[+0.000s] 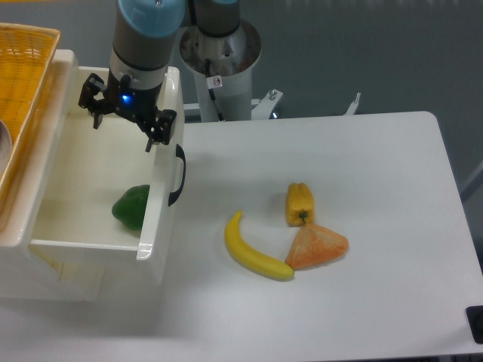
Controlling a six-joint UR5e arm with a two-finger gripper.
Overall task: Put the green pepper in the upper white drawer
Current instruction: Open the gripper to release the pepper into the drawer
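The green pepper (132, 205) lies on the floor of the upper white drawer (98, 245), close against the inside of its front wall by the black handle (178, 175). My gripper (124, 126) hangs open above the drawer's rear half, well above the pepper, with nothing between its fingers.
A woven yellow basket (21, 68) sits at the far left beside the drawer. On the white table (362, 302) lie a banana (253, 253), a yellow pepper (299, 203) and an orange wedge-shaped item (317, 247). The arm's base post (223, 56) stands behind the drawer.
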